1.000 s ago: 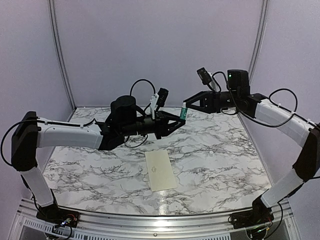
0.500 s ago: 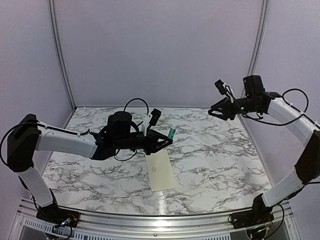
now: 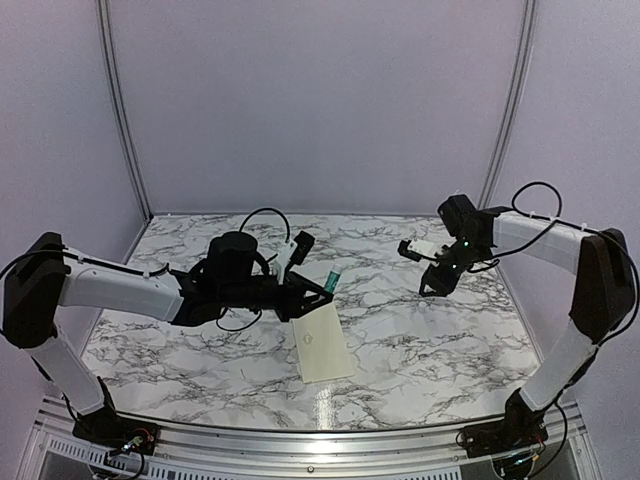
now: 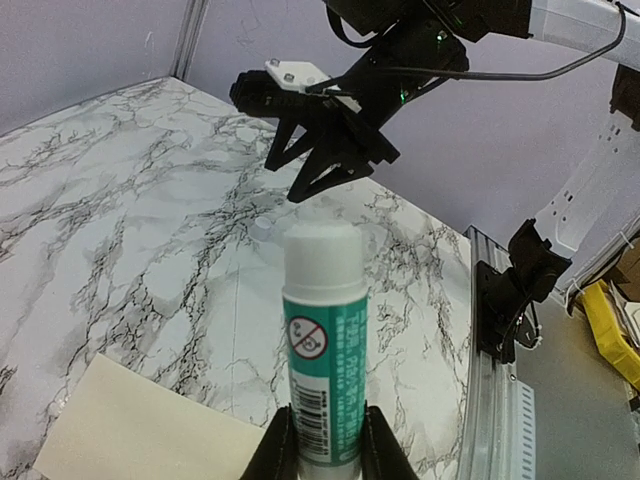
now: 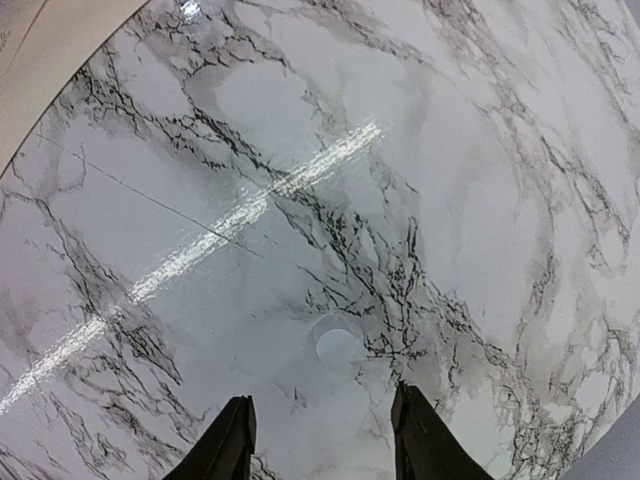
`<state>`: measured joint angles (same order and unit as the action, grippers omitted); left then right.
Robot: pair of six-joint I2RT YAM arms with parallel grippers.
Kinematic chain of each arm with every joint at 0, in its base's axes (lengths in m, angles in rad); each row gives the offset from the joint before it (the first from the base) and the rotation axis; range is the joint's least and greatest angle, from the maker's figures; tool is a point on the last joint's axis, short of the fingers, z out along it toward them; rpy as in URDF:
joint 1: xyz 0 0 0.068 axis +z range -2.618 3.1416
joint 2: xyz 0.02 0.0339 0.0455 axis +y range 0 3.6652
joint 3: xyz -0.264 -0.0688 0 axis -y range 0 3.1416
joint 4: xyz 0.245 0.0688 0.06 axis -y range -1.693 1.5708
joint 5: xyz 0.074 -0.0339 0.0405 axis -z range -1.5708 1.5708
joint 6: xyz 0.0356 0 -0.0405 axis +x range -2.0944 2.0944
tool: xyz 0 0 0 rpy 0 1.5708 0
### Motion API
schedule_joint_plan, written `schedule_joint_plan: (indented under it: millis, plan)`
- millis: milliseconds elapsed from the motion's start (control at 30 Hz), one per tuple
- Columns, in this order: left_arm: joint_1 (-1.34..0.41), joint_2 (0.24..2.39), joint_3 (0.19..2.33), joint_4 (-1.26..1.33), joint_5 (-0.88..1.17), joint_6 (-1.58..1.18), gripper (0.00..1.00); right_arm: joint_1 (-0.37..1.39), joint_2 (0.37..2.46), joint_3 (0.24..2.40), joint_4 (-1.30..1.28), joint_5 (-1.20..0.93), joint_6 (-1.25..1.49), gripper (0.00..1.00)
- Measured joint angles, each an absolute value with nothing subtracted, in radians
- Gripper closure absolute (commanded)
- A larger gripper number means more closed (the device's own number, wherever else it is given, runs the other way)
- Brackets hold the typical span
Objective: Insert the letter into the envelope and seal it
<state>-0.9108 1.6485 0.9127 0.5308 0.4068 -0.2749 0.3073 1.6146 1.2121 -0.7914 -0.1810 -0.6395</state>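
The cream envelope (image 3: 322, 342) lies flat on the marble table near the front middle; its corner also shows in the left wrist view (image 4: 140, 430) and the right wrist view (image 5: 40, 40). My left gripper (image 3: 318, 290) (image 4: 322, 445) is shut on a white-and-green glue tube (image 3: 329, 281) (image 4: 322, 340), held just over the envelope's far edge. My right gripper (image 3: 431, 287) (image 5: 320, 425) hangs open and low over the right side of the table, nothing between its fingers. The letter is not in view.
A small round white piece (image 5: 338, 345) (image 4: 262, 228) lies on the marble just ahead of the right fingers. Pale walls and upright posts enclose the table. A metal rail (image 3: 320, 445) runs along the near edge.
The right gripper left the glue tube's tip, swung right and dropped low over the table, jaws apart. The left gripper carried the tube down and nearer, toward the envelope's far edge.
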Motion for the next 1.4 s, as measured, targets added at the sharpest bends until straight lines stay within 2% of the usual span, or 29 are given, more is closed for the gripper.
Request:
schedule_joint_plan:
  millis: [300,633,1133,1400]
  plan:
    - [-0.910,1.649,0.911,0.499,0.410,-0.276,0.84,0.317,1.729,1.212,-0.797,-0.083,-0.643,0.59]
    - [-0.910,1.649,0.911,0.493,0.419,-0.277,0.85,0.317,1.804,1.215,-0.794,-0.083,-0.635,0.63]
    - [-0.910,1.649,0.911,0.492,0.429,-0.281,0.85,0.316,1.842,1.249,-0.792,-0.107,-0.621,0.78]
    - [-0.910,1.649,0.911,0.492,0.429,-0.284,0.85,0.316,1.852,1.256,-0.795,-0.119,-0.618,0.92]
